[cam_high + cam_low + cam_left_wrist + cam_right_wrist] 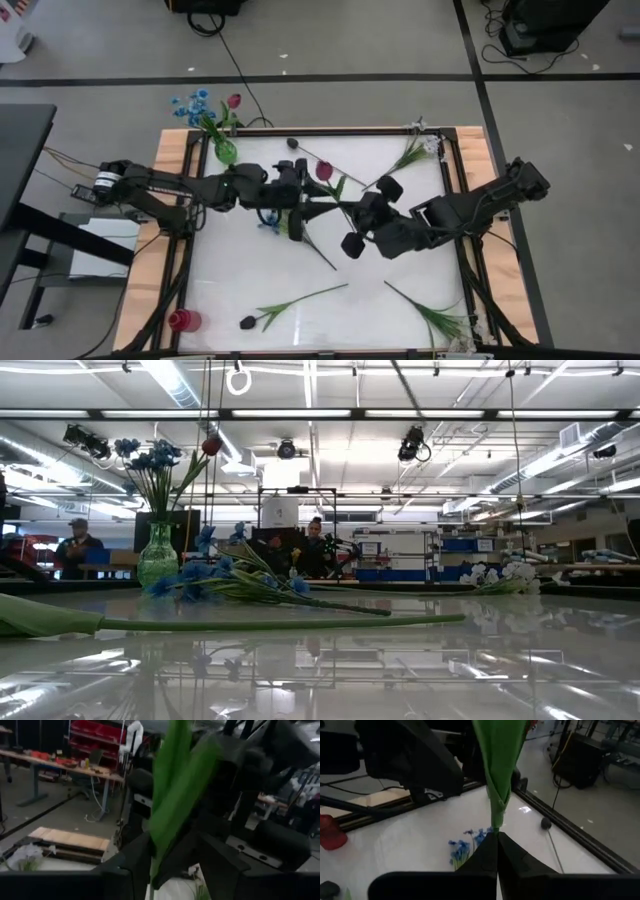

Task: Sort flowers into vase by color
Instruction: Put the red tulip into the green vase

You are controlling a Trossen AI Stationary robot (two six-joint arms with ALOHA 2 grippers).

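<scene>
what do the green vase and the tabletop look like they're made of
Green vase: looks like translucent tinted glass, perhaps clear plastic; light passes through it and the body appears faceted. Tabletop: a smooth, glossy white sheet, possibly acrylic or laminate; it mirrors the ceiling lights and the stem lying on it.

A glossy white table (pixel 400 310) carries scattered flowers (pixel 300 303), a green vase (pixel 226 151) and a red cup (pixel 183 320).

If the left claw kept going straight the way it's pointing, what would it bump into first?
Probably the right claw: the left claw points straight at it, a green flower stem spanning both. Depth is unclear.
</scene>
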